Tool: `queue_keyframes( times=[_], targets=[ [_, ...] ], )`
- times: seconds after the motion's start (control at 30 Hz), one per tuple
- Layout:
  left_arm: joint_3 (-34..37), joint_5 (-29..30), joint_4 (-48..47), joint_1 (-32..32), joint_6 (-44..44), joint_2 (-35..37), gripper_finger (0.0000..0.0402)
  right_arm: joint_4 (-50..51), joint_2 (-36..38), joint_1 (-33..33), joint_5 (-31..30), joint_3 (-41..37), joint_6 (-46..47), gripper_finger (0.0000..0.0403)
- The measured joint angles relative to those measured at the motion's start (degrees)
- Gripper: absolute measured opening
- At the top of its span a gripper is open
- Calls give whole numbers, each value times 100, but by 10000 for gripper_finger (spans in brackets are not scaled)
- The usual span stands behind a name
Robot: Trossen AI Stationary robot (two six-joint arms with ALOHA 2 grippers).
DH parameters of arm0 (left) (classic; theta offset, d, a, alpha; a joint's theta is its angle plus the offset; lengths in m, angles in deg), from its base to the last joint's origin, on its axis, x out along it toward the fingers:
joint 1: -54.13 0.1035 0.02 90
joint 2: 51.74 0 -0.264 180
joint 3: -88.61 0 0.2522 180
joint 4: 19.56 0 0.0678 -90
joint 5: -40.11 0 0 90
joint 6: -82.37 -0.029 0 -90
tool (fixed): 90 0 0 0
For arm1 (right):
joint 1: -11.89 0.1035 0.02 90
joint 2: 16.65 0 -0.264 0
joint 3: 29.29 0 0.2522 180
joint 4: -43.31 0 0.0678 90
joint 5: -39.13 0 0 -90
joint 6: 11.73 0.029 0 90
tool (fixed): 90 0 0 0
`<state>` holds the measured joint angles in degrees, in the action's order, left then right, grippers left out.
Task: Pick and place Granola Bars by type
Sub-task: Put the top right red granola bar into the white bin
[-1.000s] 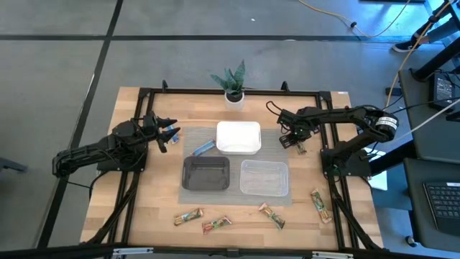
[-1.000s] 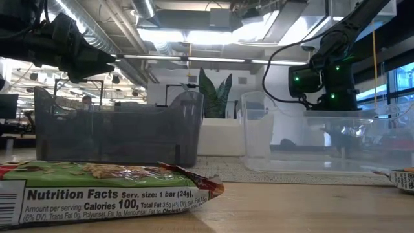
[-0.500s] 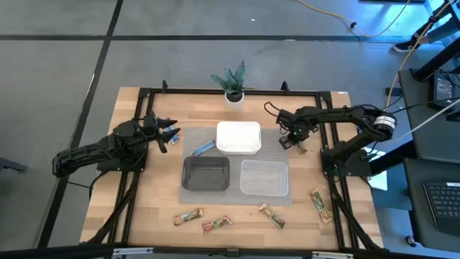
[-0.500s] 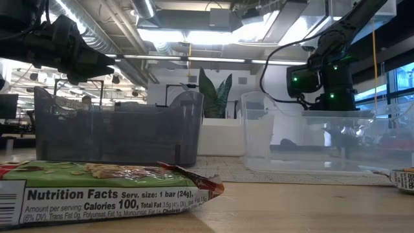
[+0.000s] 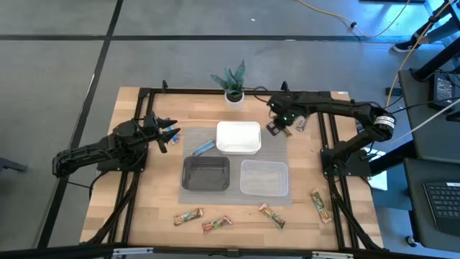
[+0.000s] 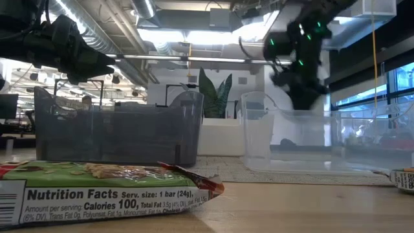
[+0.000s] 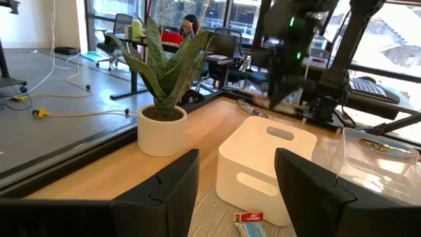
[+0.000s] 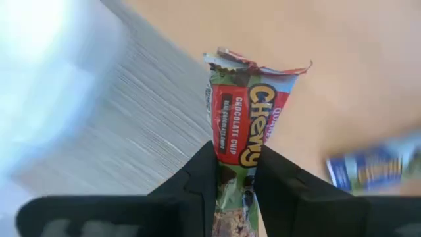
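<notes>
Between pincer (image 8: pixel 235 172) fingers, bar (image 8: pixel 245 131) half-hidden.

A pale wooden table top (image 5: pixel 151 187) with visible grain and a satin finish. A grey ribbed mat (image 8: pixel 158 131), matt like woven cloth. A smooth matt white plastic tray (image 5: pixel 238 137), a smoky translucent dark plastic tray (image 5: pixel 206 173), a glossy clear plastic tray (image 5: pixel 264 178). A shiny, crinkled foil-like chocolate chip bar wrapper (image 8: pixel 243 125).
</notes>
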<state>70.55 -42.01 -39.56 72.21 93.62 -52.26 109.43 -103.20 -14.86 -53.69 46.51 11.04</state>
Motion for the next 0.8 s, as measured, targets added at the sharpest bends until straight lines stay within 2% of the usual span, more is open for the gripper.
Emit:
queue_keyframes(
  times=[0.13,0.27,0.47,0.8],
  targets=[
    [0,-1,0,2,0,1,192,-133,7,270,-317,765,-349,90],
    [0,0,0,1,-1,2,192,-777,14,617,-360,1251,-968,90],
    [0,-2,0,2,0,2,192,-2238,-83,1149,-338,1187,-1417,90],
    [0,-2,0,1,0,1,192,-2787,-1229,1566,-309,1177,-1705,90]
  ],
)
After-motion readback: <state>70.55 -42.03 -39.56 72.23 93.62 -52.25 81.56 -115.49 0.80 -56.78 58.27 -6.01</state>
